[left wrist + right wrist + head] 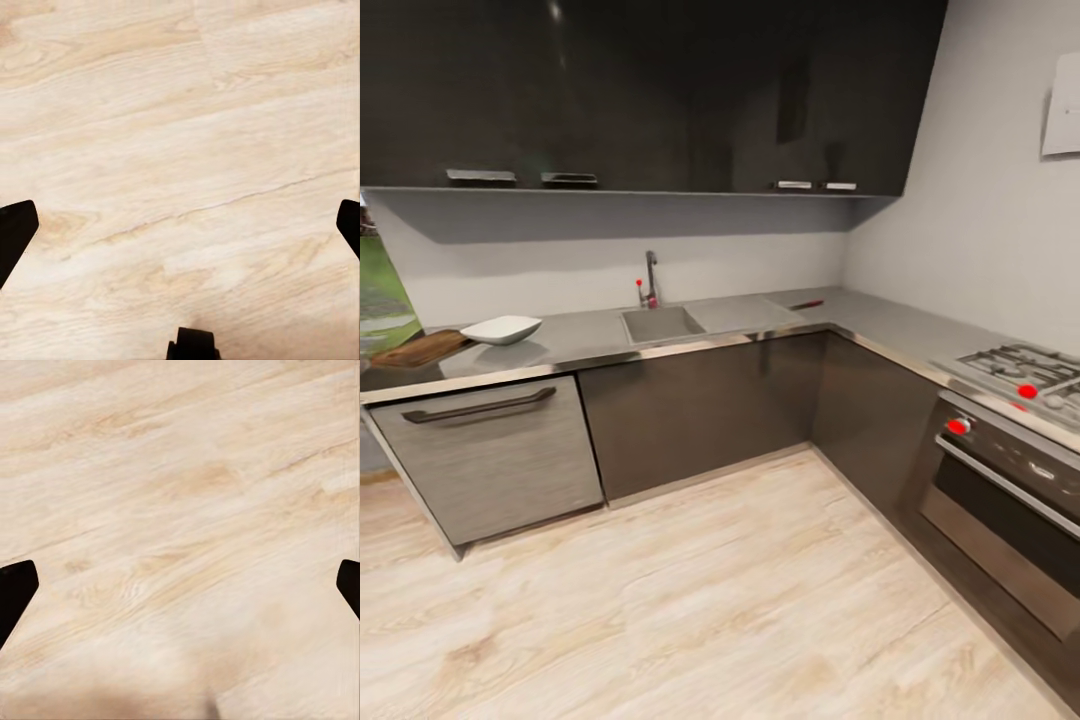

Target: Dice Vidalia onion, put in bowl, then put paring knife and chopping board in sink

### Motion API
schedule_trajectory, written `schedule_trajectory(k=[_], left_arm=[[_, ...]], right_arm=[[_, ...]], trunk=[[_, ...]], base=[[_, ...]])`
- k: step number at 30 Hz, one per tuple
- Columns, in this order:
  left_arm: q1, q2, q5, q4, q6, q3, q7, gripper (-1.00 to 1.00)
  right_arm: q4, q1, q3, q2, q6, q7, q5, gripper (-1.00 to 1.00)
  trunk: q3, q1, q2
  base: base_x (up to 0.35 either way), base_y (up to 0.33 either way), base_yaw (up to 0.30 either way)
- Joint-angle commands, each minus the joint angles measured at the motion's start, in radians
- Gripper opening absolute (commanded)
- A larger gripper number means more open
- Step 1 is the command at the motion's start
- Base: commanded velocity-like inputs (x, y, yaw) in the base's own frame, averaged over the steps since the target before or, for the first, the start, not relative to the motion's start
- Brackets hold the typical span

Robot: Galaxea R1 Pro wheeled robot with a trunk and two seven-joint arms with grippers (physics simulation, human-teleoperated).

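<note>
An L-shaped grey counter (pixel 590 338) is seen from across a pale wood floor (pixel 690 600). The sink (pixel 660 324) is set in the counter below a chrome tap (pixel 650 278) with a red-tipped lever; the onion cannot be made out inside it. The board (pixel 422 348) is laid at the counter's far left end, and the white bowl (pixel 501 329) is placed just beside it, toward the sink. The knife (pixel 807 304) is laid on the counter beyond the drainboard, near the corner. A hob and oven (pixel 1005 440) are seen along the right-hand run. In each wrist view the left gripper (pixel 180 225) and right gripper (pixel 180 585) are shown spread wide over the floor, with nothing held.
</note>
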Motion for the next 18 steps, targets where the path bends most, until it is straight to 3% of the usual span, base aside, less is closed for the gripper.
schedule_trajectory(k=[1, 8, 18], left_arm=[[0.0, 0.0, 0.004, -0.001, -0.001, 0.001, -0.002, 1.0], [0.0, 0.0, 0.002, 0.002, -0.001, 0.001, -0.002, 1.0], [0.0, -0.001, 0.003, 0.003, -0.001, 0.001, -0.002, 1.0]], right_arm=[[0.0, 0.0, 0.0, 0.0, -0.002, 0.0, 0.0, 1.0], [0.002, 0.0, 0.0, 0.0, -0.003, 0.0, 0.0, 1.0], [0.002, 0.0, 0.0, 0.0, -0.002, 0.001, 0.0, 1.0]], trunk=[[-0.001, 0.001, 0.0], [-0.007, 0.001, 0.0], [-0.014, 0.001, 0.0]], base=[[0.301, 0.054, 0.252], [0.297, 0.104, 0.252], [0.252, 0.194, 0.252]])
